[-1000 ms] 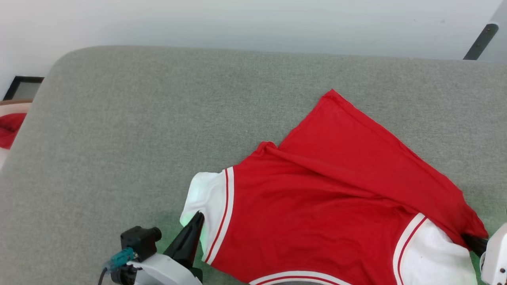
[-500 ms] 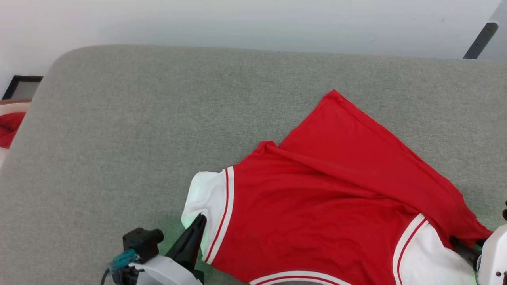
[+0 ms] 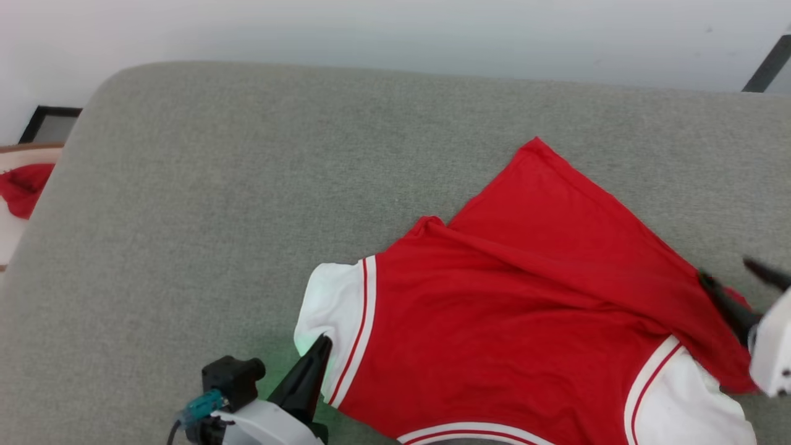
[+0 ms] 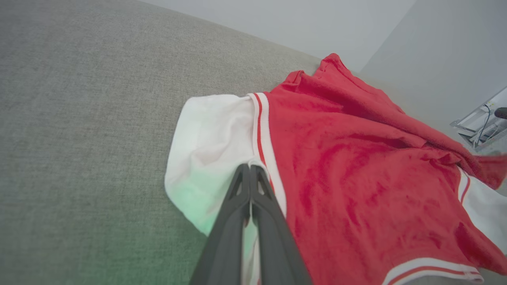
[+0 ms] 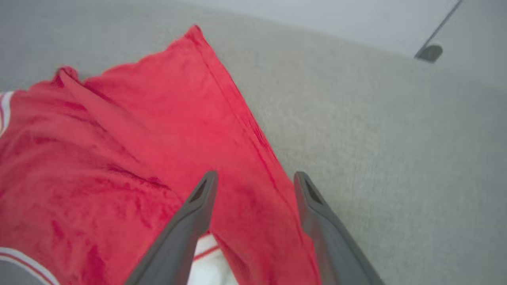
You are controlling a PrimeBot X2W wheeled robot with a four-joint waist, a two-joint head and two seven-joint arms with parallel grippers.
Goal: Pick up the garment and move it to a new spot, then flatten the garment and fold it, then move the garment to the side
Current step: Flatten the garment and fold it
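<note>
Grey cushion (image 3: 216, 185); left claw (image 3: 324, 339) clenched on garment (image 3: 494, 321) sleeve; right claw (image 3: 726, 270) splayed, straddling red edge.

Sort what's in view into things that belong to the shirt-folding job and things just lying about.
Job: the garment, on the grey cushion; left gripper, shut on its white sleeve; right gripper, open over its red edge.
Lying about: small red cloth at the far left; black frame near it; dark pole at the upper right.
</note>
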